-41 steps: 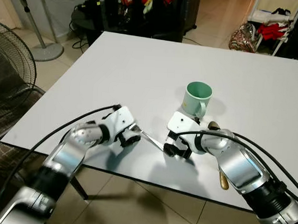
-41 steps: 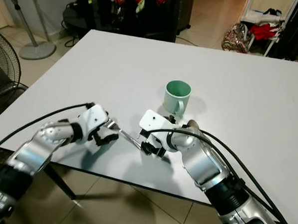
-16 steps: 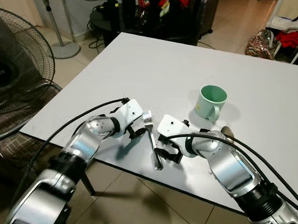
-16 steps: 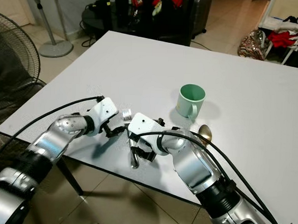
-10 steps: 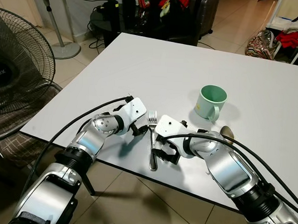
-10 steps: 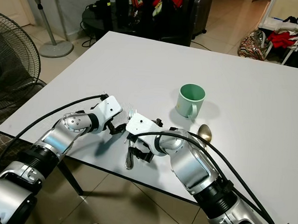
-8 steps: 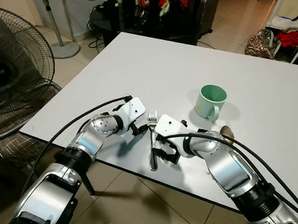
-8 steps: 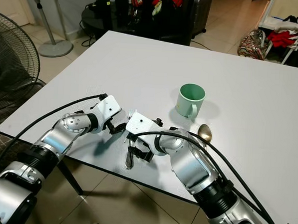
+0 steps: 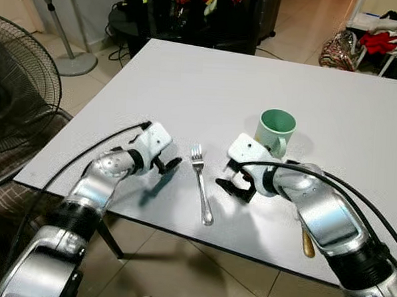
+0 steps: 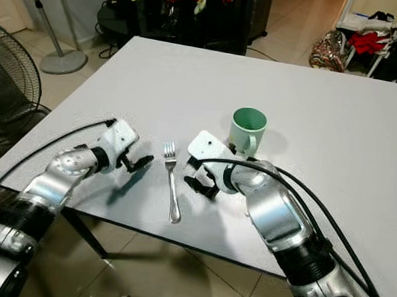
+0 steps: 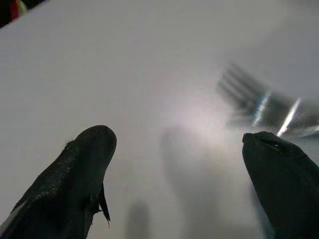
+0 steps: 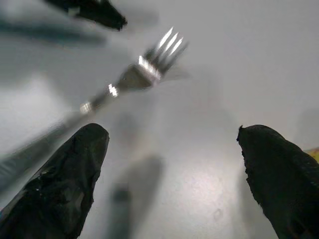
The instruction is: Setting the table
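While the fork [image 9: 201, 182] lies flat on the white table [image 9: 188, 88] at lower centre, the left gripper [image 9: 165, 165] and right gripper [image 9: 231, 185] flank it, fingers spread and empty; the green mug [image 9: 275, 129] stands right of centre.

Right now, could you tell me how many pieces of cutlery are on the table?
2. A fork lies flat near the front edge, between the two grippers. A spoon lies to the right, mostly hidden behind the right arm, so more could be hidden there.

Left gripper [image 9: 165, 165], right gripper [image 9: 233, 185] low (fingers spread).
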Robot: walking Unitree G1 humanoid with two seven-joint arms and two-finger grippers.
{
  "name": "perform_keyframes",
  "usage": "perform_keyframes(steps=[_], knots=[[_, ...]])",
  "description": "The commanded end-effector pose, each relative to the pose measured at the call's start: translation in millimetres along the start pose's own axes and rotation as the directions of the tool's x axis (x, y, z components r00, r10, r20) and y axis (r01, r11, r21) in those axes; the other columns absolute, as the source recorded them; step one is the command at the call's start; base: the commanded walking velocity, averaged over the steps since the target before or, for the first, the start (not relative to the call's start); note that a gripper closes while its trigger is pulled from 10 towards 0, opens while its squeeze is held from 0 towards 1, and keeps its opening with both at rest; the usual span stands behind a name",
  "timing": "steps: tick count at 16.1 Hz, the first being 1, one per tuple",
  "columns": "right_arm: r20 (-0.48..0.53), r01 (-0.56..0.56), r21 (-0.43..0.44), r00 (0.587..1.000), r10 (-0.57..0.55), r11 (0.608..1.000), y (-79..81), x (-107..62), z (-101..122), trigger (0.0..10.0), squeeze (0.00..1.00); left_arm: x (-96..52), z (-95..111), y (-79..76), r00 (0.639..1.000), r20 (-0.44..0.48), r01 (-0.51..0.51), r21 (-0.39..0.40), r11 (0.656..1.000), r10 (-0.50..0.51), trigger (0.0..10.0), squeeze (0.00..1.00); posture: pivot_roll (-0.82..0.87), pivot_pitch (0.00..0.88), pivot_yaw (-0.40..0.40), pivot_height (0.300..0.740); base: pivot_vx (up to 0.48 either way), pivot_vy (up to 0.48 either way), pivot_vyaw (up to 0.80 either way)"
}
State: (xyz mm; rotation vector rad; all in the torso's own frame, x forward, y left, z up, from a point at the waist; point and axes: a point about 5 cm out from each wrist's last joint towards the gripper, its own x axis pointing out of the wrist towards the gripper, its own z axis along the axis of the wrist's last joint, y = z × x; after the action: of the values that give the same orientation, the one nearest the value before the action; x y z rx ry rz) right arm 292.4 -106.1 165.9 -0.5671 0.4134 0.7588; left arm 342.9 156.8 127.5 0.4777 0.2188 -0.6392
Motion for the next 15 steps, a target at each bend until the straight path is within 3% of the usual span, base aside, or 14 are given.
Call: perform_keyframes(steps=[1, 2, 3, 4, 7, 10, 12, 13, 14, 15], knots=[[0.063, 0.035, 0.05, 0.997, -0.039, 0.998, -7.6, -15.0, 10.1, 10.0, 0.0, -10.2, 17.7, 3.0, 0.998, 0.056, 0.013, -0.043, 0.999, -0.011, 10.0, 0.0, -0.08, 0.054, 0.062, 0.74, 0.0, 0.0, 0.0], [0.07, 0.042, 0.067, 0.996, -0.047, 0.997, -7.9, -19.4, 10.0, 10.0, 0.0, -13.5, 22.5, -8.5, 0.995, 0.067, 0.087, -0.114, 0.99, -0.08, 10.0, 0.0, -0.08, 0.051, 0.067, 0.74, 0.0, 0.0, 0.0], [0.071, 0.057, 0.083, 0.996, -0.063, 0.995, -9.2, -23.4, 7.6, 10.0, 0.0, -15.5, 28.6, -23.3, 0.986, 0.074, 0.156, -0.14, 0.978, -0.146, 10.0, 1.0, -0.08, 0.045, 0.069, 0.74, 0.0, 0.0, 0.0], [0.063, 0.074, 0.102, 0.995, -0.08, 0.992, -11.7, -27.4, 1.7, 10.0, 0.0, -13.0, 34.9, -38.8, 0.982, 0.073, 0.182, -0.149, 0.972, -0.173, 10.0, 1.0, -0.08, 0.043, 0.058, 0.74, 0.0, 0.0, 0.0], [0.039, 0.079, 0.12, 0.996, -0.084, 0.99, -8.5, -32.1, -7.7, 10.0, 0.0, 1.9, 36.8, -62.6, 0.98, 0.019, 0.198, -0.134, 0.971, -0.197, 10.0, 1.0, -0.08, 0.041, 0.051, 0.74, 0.0, 0.0, 0.0], [0.03, 0.082, 0.128, 0.996, -0.086, 0.988, -6.1, -34.4, -9.0, 10.0, 0.0, 0.3, 30.4, -73.8, 0.97, -0.072, 0.224, -0.122, 0.967, -0.233, 10.0, 1.0, -0.08, 0.042, 0.058, 0.74, 0.0, 0.0, 0.0], [0.025, 0.091, 0.127, 0.995, -0.095, 0.988, -6.6, -36.1, -10.1, 10.0, 0.0, -1.0, 13.3, -71.2, 0.959, -0.184, 0.214, -0.024, 0.977, -0.215, 10.0, 1.0, -0.09, 0.044, 0.068, 0.74, 0.0, 0.0, 0.0], [0.021, 0.092, 0.125, 0.995, -0.095, 0.988, -7.0, -36.9, -11.1, 10.0, 0.0, -3.1, 7.9, -66.1, 0.958, -0.207, 0.206, 0.017, 0.978, -0.198, 10.0, 0.79, -0.09, 0.044, 0.068, 0.74, 0.0, 0.0, 0.0], [0.014, 0.088, 0.123, 0.996, -0.091, 0.988, -5.9, -39.0, -13.0, 10.0, 0.0, -9.8, 10.4, -58.2, 0.964, -0.17, 0.21, 0.018, 0.978, -0.204, 10.0, 0.4, -0.09, 0.049, 0.074, 0.74, 0.0, 0.0, 0.0], [0.012, 0.087, 0.124, 0.996, -0.089, 0.988, -5.6, -39.3, -13.4, 10.0, 0.0, -11.5, 11.9, -56.6, 0.966, -0.157, 0.213, 0.022, 0.977, -0.207, 10.0, 0.4, -0.09, 0.049, 0.074, 0.74, 0.0, 0.0, 0.0]])
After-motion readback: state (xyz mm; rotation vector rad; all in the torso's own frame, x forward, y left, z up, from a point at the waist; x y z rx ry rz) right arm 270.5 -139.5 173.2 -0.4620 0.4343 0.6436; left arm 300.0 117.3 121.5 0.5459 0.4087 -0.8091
